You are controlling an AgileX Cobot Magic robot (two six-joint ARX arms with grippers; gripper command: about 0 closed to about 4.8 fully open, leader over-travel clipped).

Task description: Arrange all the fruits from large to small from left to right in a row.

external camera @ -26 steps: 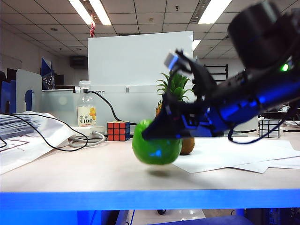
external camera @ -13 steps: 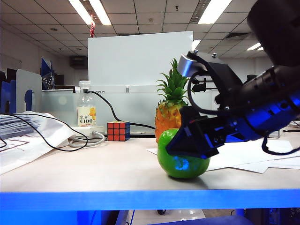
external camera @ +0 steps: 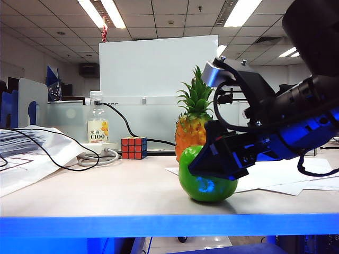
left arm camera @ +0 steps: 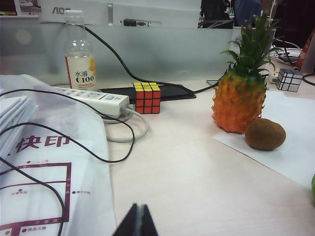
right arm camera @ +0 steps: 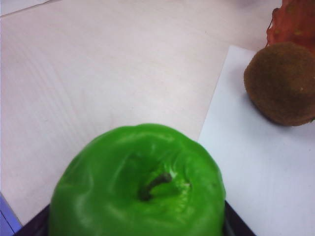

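Note:
My right gripper (external camera: pixel 218 159) is shut on the glossy green apple (external camera: pixel 205 180), its dark fingers (right arm camera: pixel 232 223) pressing on both sides of the apple (right arm camera: pixel 138 184). The apple's underside is down at the tabletop, just in front of the pineapple (external camera: pixel 193 127). The pineapple (left arm camera: pixel 241 101) stands upright with the brown kiwi (left arm camera: pixel 265 134) beside it on white paper. From the right wrist, the kiwi (right arm camera: pixel 283 83) lies a short way beyond the apple. It is hidden in the exterior view. My left gripper (left arm camera: pixel 139 222) is shut and empty, low over bare table.
A Rubik's cube (left arm camera: pixel 147 97), a drink bottle (left arm camera: pixel 80 64) and a white power strip (left arm camera: pixel 93 97) with black cables stand at the back left. A plastic bag of papers (left arm camera: pixel 44 162) covers the left side. A mirror cube (left arm camera: pixel 289 79) sits far right. White sheets (external camera: pixel 296 177) lie under my right arm.
My right gripper carried the apple rightward and down, from the air left of the pineapple to the tabletop in front of it. It has barely moved in the last half second.

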